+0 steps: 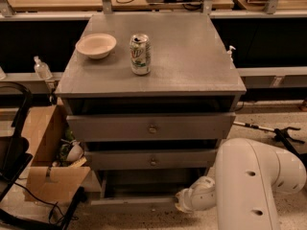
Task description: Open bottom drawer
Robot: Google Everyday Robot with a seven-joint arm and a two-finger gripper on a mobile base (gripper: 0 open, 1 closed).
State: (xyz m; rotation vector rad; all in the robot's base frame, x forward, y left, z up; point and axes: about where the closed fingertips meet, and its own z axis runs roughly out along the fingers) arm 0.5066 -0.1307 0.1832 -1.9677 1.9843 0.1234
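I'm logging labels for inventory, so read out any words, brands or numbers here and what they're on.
Green-and-white metal drink can on the grey cabinet top: has printing, too blurred to read.
Nothing else legible: none on the narrow grey bottom drawer, nor on the white gripper low beside it.

The robot's arm is a thick, smooth white shell with rounded ends, like a fat tube, and it fills the view at about 4 o'clock. The surface is plain, with three small dark round holes sunk in it. From its 9 o'clock side comes a thinner white link with a rounded joint. At the end sits the pale claw, low at about 5 o'clock.
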